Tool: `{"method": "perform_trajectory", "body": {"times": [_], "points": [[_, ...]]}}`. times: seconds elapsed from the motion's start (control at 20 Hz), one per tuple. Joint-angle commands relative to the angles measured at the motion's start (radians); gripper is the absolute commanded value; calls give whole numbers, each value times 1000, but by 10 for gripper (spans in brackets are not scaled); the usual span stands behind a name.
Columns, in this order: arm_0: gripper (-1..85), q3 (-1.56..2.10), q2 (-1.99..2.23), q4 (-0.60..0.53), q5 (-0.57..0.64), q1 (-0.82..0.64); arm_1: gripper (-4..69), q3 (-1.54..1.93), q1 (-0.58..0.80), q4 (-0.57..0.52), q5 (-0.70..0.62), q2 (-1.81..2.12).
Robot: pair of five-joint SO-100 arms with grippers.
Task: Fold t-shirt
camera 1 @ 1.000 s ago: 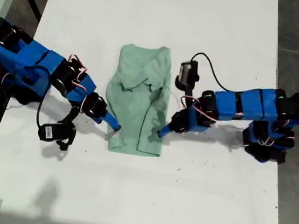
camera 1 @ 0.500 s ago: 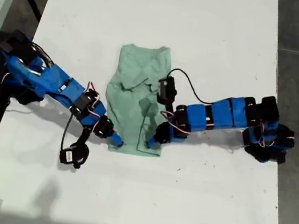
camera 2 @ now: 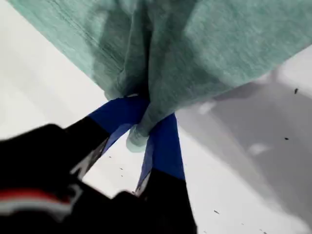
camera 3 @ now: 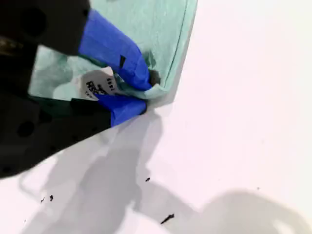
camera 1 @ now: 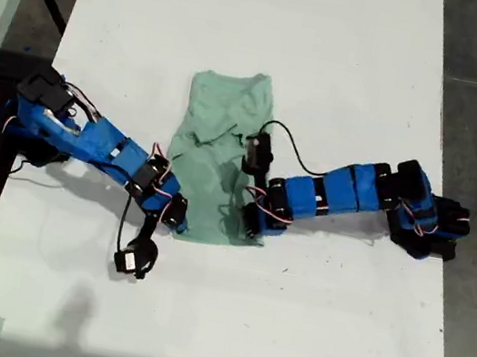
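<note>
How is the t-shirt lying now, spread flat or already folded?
Partly folded: the t-shirt lies as a narrow strip, sides turned inward, sleeves hidden.

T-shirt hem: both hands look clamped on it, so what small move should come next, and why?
Probably lift both corners slightly, together. My first hand and my second hand each pinch the t-shirt at its hem, while the rest lies flat on the table.

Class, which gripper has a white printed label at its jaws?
My second gripper, pinching beside the label; my first gripper pinches only plain t-shirt cloth.
</note>
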Motion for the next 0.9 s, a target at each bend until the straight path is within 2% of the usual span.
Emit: {"method": "perform_trajectory", "body": {"times": [0.0,0.2,0.35,0.7,0.85], "points": [[0,5,81,55,2,-11,-11,-32,11,61,-11,72],[-1,5,204,86,38,-26,-11,-34,54,75,-23,184],[-1,5,304,115,63,-60,-11,-34,84,44,-37,233],[-1,-15,376,72,81,-20,-11,-32,67,8,-37,275],[-1,-17,445,75,135,-69,-11,-21,147,-28,-101,330]]}}
